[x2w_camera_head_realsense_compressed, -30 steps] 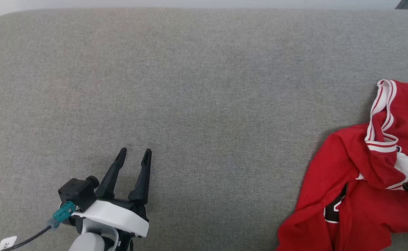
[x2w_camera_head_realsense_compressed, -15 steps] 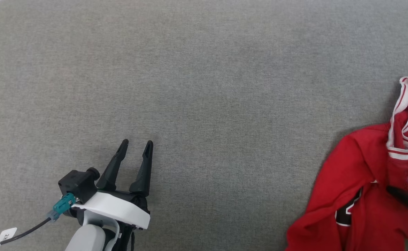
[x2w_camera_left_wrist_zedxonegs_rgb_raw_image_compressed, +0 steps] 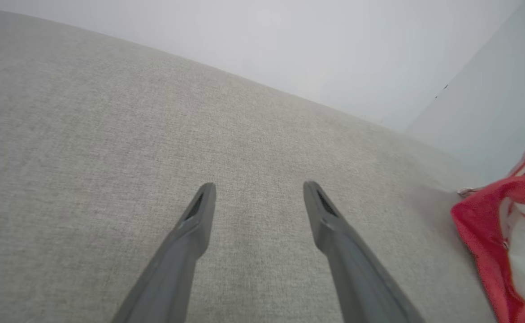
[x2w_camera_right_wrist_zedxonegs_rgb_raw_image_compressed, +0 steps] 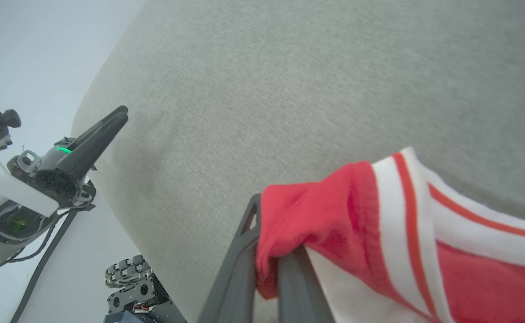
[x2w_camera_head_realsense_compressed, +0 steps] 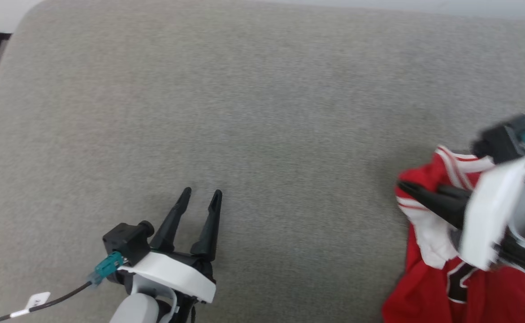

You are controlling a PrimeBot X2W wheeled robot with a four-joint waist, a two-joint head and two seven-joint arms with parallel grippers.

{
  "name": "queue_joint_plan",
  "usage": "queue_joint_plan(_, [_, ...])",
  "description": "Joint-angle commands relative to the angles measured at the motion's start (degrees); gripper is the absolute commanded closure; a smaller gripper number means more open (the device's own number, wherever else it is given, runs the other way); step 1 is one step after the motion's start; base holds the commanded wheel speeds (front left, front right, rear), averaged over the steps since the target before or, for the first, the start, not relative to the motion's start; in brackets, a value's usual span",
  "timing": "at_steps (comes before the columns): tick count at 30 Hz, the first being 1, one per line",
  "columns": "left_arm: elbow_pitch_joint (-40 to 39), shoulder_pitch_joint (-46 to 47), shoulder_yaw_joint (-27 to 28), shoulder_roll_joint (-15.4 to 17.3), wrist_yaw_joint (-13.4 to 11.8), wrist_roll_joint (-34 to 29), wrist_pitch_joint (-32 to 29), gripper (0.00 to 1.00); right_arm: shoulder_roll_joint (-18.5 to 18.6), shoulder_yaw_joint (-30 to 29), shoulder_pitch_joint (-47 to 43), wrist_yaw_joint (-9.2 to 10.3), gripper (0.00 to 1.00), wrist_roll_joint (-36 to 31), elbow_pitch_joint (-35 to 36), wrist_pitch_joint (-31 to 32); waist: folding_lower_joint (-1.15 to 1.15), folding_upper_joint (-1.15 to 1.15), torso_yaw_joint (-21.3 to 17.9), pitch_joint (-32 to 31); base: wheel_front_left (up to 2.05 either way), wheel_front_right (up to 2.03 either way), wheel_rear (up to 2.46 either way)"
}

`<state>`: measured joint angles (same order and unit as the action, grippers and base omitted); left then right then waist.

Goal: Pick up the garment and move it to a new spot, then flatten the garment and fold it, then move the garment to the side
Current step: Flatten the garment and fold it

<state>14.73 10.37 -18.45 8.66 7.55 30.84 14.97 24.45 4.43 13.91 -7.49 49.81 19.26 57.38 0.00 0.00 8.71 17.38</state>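
The broad grey surface (x2w_camera_head_realsense_compressed: 262, 112), a coarse woven cloth with rounded corners, is lying mostly bare, so the task seems to be only starting: the pick-up is under way, while moving, flattening, folding and setting aside are all waiting. The garment (x2w_camera_head_realsense_compressed: 423, 296), soft bright red fabric with white panels and striped trim, is sitting crumpled at the surface's right edge (one fold looks raised). The right gripper (x2w_camera_head_realsense_compressed: 405, 187) is pinching that fold between closed fingers, while the left gripper (x2w_camera_head_realsense_compressed: 201, 192) is hovering well apart over bare cloth, fingers spread and holding nothing.
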Motion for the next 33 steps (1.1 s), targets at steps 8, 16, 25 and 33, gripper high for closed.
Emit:
queue_joint_plan(8, [1.11, 1.33, -1.93, -1.7, -0.13, 1.16, 0.3, 0.0, -5.52, 8.52, 14.5, 0.0, 1.0, -6.27, -16.25, -8.74, 0.0, 0.0, 6.82, 0.61, 0.0, 0.0, 0.0])
queue_joint_plan(16, [2.2, 1.26, -3.56, -3.24, -0.13, 2.14, 0.3, 0.0, -11.5, 11.36, 28.41, 0.0, 1.0, -8.41, -34.81, -20.28, 0.0, 0.0, 12.8, 0.89, 0.0, 0.0, 0.0])
queue_joint_plan(25, [2.5, 1.78, -4.11, -4.03, -0.13, 2.4, 0.3, 0.0, -14.22, 16.05, 38.14, 0.0, 0.87, -13.4, -56.29, -30.51, 0.0, 0.0, 15.57, 0.66, 0.0, 0.0, 0.0])
queue_joint_plan(33, [1.92, 1.66, -2.45, -2.54, -0.13, 1.27, 0.3, 0.0, -11.32, 23.04, 40.23, 0.0, 0.0, -10.61, -59.7, -36.73, 0.0, 0.0, 12.49, -0.56, 0.0, 0.0, 0.0])
